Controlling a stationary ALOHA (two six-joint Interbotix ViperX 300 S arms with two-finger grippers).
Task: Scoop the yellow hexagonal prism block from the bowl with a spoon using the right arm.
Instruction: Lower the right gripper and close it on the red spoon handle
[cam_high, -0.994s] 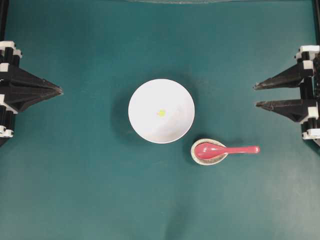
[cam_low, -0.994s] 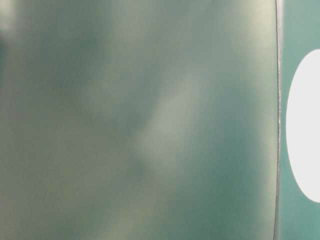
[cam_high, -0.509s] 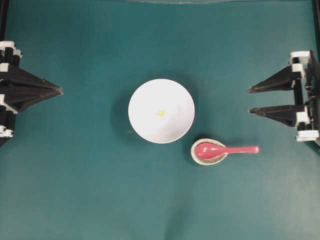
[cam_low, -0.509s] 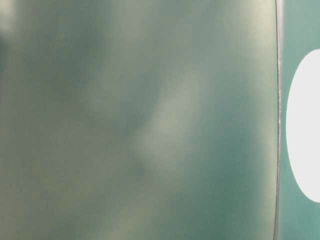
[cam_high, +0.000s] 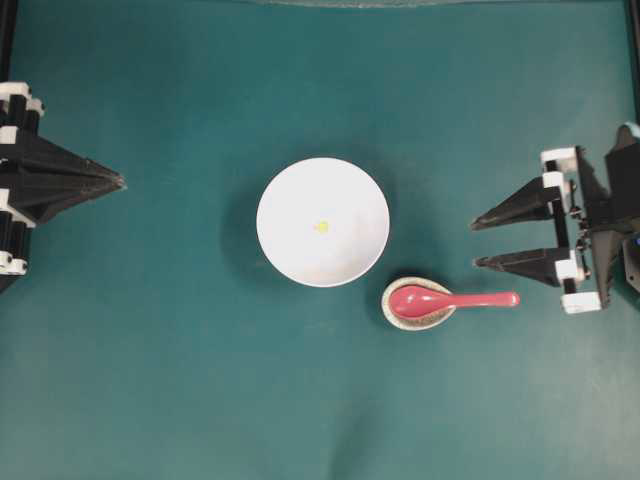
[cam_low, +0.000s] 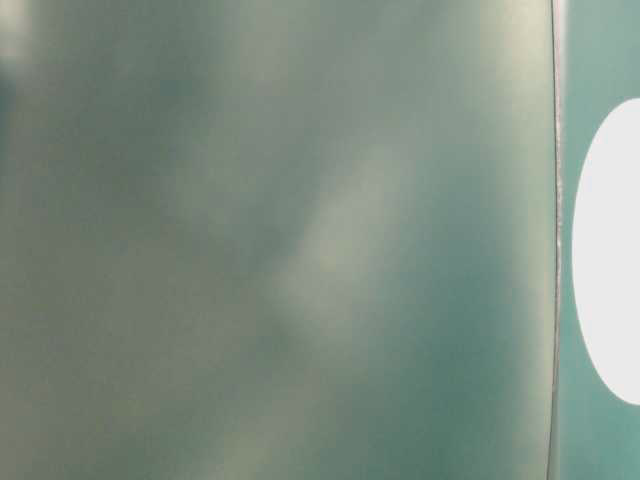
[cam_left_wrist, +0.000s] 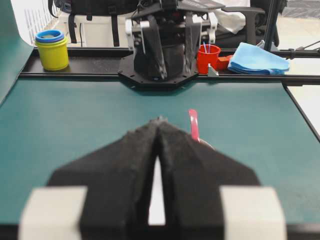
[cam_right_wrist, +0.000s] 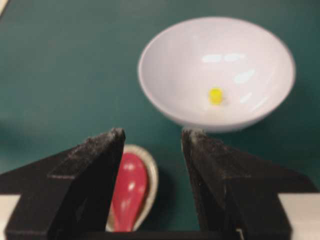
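The white bowl (cam_high: 323, 222) (cam_right_wrist: 216, 72) sits mid-table with the tiny yellow hexagonal prism block (cam_high: 321, 227) (cam_right_wrist: 215, 95) on its bottom. The red-pink spoon (cam_high: 450, 299) (cam_right_wrist: 128, 190) lies to the bowl's lower right, its scoop in a small speckled spoon rest (cam_high: 416, 304) and its handle pointing right. My right gripper (cam_high: 478, 243) (cam_right_wrist: 152, 134) is open and empty, just above and right of the spoon handle's end. Far left, my left gripper (cam_high: 120, 182) (cam_left_wrist: 159, 121) is shut with nothing in it.
The table-level view is mostly a blurred green surface, with the white bowl (cam_low: 610, 250) cut off at its right edge. Beyond the table's far edge the left wrist view shows a yellow cup stack (cam_left_wrist: 52, 49), a red cup (cam_left_wrist: 208, 56) and a blue cloth (cam_left_wrist: 257, 58).
My right gripper has moved down and slightly left toward the spoon's handle, still open. The left arm, bowl, block and spoon have not moved.
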